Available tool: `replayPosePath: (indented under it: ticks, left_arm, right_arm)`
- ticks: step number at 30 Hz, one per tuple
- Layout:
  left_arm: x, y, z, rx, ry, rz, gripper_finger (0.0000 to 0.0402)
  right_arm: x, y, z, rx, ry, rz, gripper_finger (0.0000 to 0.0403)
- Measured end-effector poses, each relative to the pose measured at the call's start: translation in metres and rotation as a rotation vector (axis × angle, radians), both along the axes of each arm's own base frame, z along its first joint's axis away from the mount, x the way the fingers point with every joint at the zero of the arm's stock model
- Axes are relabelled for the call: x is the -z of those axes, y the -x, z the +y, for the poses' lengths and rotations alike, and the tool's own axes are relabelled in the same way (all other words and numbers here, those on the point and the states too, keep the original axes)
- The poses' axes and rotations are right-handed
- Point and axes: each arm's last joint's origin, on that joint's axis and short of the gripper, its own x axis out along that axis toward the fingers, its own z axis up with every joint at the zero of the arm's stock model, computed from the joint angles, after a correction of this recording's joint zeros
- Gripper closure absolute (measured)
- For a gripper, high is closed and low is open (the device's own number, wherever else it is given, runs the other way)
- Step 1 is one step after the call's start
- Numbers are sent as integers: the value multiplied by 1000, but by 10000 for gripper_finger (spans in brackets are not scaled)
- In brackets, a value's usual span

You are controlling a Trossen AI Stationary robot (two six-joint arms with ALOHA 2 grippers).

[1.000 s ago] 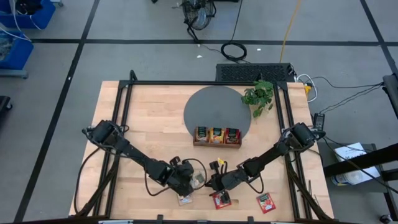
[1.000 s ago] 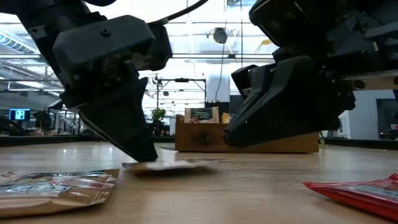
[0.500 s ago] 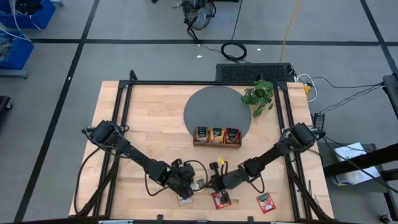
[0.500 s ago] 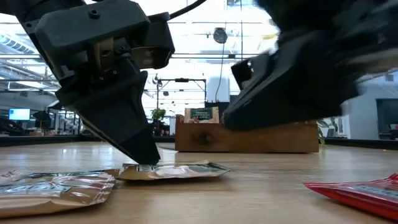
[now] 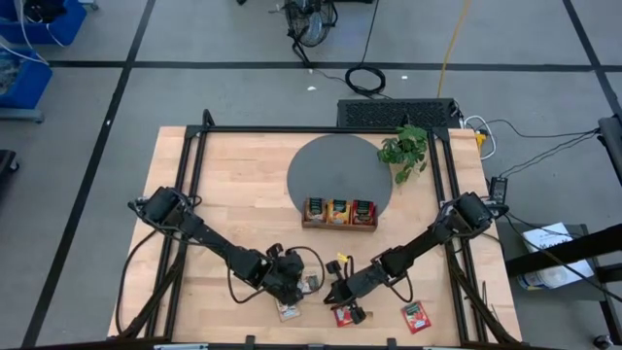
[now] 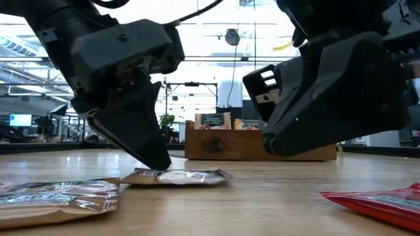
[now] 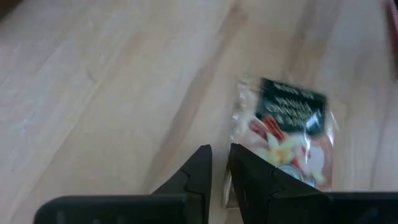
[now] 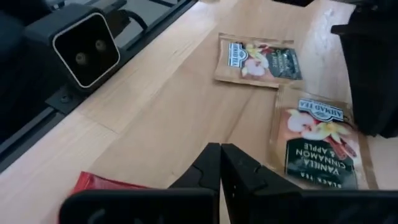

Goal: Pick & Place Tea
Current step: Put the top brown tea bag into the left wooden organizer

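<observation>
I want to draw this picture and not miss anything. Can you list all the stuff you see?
table: one, light wood
mat: one, grey, round, at the back
tray: one, wooden, on the mat's front edge, tea in three slots
plant: one, green, beside the mat
flat sachet: one, beige, at the left claw
loose sachet: one, beige, front edge
red sachets: two, front right
left claw: dark, part open
right claw: dark, shut, above the table
</observation>
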Motion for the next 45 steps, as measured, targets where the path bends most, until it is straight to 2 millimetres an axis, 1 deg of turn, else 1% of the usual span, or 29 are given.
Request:
replayPosePath:
  ticks: [4,8,14,19,26,32,34,39,43,45]
  left_arm:
    - [0,-1,2,-62,49,-5,339]
    - [-1,-2,2,-85,39,-21,339]
    - [-1,-2,3,-87,26,-26,339]
    - [-1,0,-1,-60,53,-6,339]
    - [-1,5,-11,-24,92,8,339]
    - [-1,6,-14,-17,107,10,339]
    - [-1,6,-14,-8,104,11,339]
    - [-5,2,-17,69,82,-35,339]
    - [-18,-2,-21,117,60,-79,339]
    - [-26,-1,-24,135,41,-87,339]
  right_arm:
    - [5,-1,-4,9,16,16,403]
    - [20,-7,-11,44,34,33,403]
    - [36,-18,-20,121,-3,-35,403]
    - [37,-21,-29,238,-17,-23,403]
    - [37,-25,-40,355,-10,-32,403]
    - [38,-30,-51,406,-26,-21,403]
    - [38,-30,-52,405,-20,-22,403]
    - [26,-25,-43,334,82,-77,403]
    - [6,-19,-24,269,126,-167,403]
    - [3,-15,-16,234,127,-175,403]
